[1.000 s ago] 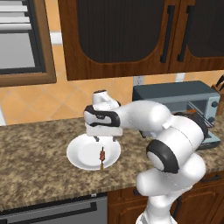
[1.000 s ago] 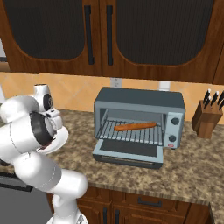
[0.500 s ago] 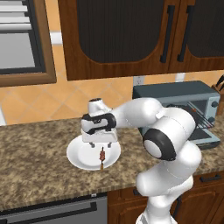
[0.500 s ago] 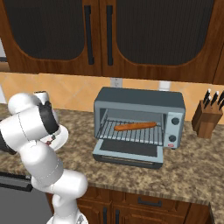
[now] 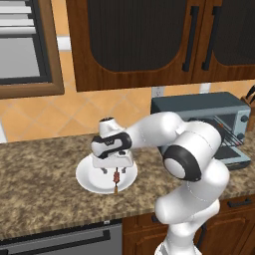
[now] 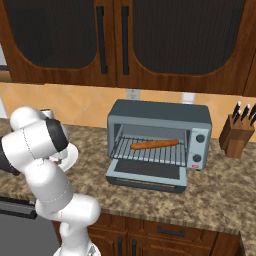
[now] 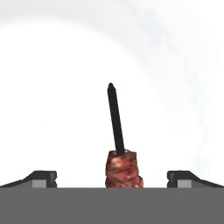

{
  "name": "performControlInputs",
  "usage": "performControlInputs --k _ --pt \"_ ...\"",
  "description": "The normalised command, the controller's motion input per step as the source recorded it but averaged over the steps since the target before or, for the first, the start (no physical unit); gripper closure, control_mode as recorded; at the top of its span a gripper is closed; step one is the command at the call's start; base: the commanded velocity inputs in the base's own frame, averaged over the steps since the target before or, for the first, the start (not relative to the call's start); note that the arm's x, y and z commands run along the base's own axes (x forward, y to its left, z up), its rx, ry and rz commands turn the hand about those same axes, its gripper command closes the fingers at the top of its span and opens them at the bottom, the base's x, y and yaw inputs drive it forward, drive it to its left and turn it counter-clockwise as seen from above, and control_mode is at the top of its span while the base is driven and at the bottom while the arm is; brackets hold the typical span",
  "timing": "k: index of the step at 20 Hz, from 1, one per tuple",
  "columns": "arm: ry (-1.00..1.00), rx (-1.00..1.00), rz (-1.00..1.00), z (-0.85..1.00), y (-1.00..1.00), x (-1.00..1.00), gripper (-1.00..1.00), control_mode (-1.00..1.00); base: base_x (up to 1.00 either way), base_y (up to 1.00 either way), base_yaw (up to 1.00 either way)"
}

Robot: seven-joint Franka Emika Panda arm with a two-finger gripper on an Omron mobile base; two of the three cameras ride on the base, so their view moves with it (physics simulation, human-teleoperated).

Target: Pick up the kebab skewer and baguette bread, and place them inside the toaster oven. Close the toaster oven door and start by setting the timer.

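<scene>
Speckled brown granite counter [image 5: 45,189] is running across the lower half of the left base view, with dark wood cabinets filling the top and orange tile in between. Left of centre a white plate [image 5: 89,182] is sitting on the stone, and the gripper [image 5: 112,168] is hanging right over it, pointing down, with the kebab skewer [image 5: 116,178] lying on the plate under the fingers and its light tan end poking over the near rim. At the right edge of the frame the toaster oven [image 5: 199,107] is peeking out from behind the white arm.

Over in the right base view, same counter, same cabinets up top. The toaster oven [image 6: 160,120] is sitting mid-frame with the toaster oven door [image 6: 147,174] folded down flat onto the counter, and the baguette bread [image 6: 154,144] is lying along the wire rack inside. A knife block [image 6: 235,137] is standing at the right edge. At the left the plate's rim [image 6: 74,155] is just showing past the arm's elbow.

Hand view is looking straight down onto the white plate [image 7: 52,87]. The skewer [image 7: 118,140] is sitting bottom centre, meat chunk low and thin dark stick pointing up the frame. The two fingertips [image 7: 43,178] are standing wide apart at the lower left and lower right, well clear of the skewer on both sides, gripping nothing
</scene>
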Motion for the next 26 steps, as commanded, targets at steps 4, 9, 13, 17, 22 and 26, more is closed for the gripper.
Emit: performControlInputs --k 4,9,13,17,22,26 --pt "0.0 0.01 0.0 -0.15 -0.01 -0.21 -1.0 -1.0 0.0 0.0 0.0" --pt "0.0 0.0 0.0 -0.14 -0.01 -0.02 -1.0 -1.0 0.0 0.0 0.0" --pt "0.0 0.0 0.0 -0.16 0.0 0.0 1.0 -1.0 0.0 0.0 0.0" --pt "0.0 0.0 0.0 0.0 0.0 0.0 1.0 -1.0 0.0 0.0 0.0" --pt "-0.02 0.0 -0.01 0.11 -0.05 0.0 1.0 -1.0 0.0 0.0 0.0" --pt "-0.04 0.0 -0.11 0.66 -0.15 -0.01 1.0 -1.0 0.0 0.0 0.0"
